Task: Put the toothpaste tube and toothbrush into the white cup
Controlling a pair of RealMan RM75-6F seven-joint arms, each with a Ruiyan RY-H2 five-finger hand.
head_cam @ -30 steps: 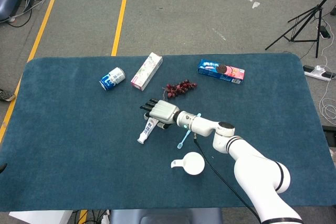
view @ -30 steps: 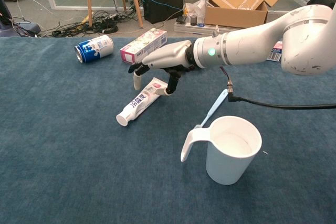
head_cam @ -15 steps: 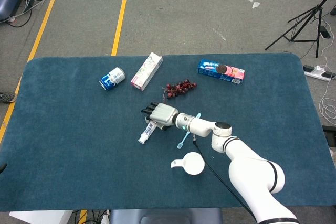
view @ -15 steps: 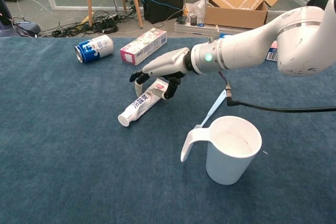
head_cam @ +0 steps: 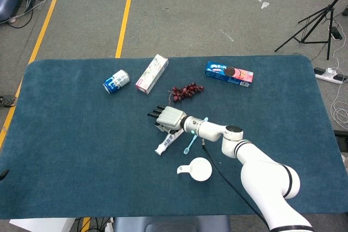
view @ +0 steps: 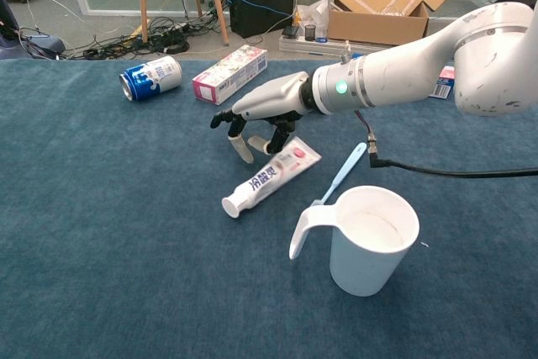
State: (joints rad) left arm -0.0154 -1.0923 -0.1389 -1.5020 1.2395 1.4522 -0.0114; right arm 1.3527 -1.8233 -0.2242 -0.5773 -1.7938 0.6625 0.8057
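Toothpaste tube nearer cup (shifted rightward)

We find even, bright, diffuse lighting in both views; shadows soft, focus sharp, no glare, slight edge distortion.

i see the blue-carpeted table carrying a toothpaste tube, a light blue toothbrush and the white cup near me; far back lie a can, a long carton, grapes and a cookie pack.
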